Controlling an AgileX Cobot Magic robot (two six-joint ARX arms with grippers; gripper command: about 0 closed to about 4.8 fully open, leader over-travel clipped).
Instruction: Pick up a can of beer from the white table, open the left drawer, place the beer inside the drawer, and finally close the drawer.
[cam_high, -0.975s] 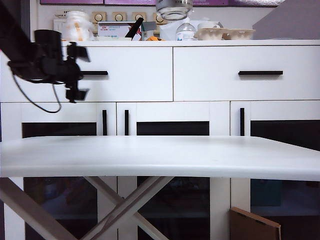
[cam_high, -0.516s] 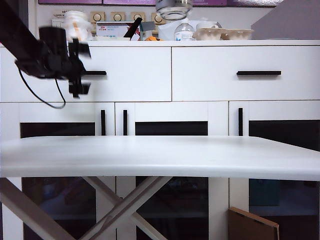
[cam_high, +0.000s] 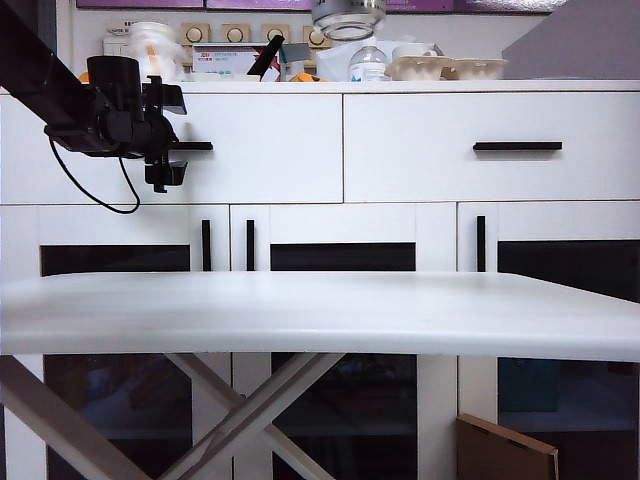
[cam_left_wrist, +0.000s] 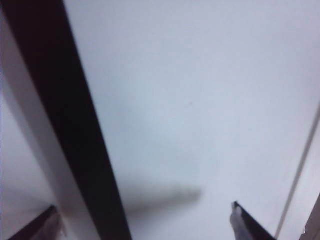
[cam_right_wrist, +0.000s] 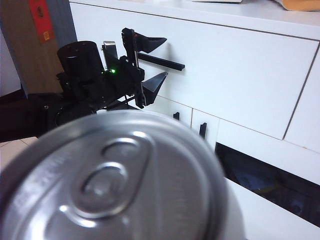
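**Left gripper at the drawer handle, can up in the right gripper**

Left gripper (cam_high: 168, 130) is sitting at the left drawer (cam_high: 250, 150), jaws wide open, one finger above and one below the black bar handle (cam_high: 190, 146), not clamping it. Left wrist view is showing the handle (cam_left_wrist: 65, 125) running between the fingertips (cam_left_wrist: 245, 220) against the white drawer front. Can of beer (cam_right_wrist: 115, 185) is filling the right wrist view, top up, tab unopened; right gripper itself isn't showing, but it's partly open around the can. White table (cam_high: 320, 310) is standing in front of the cabinet.
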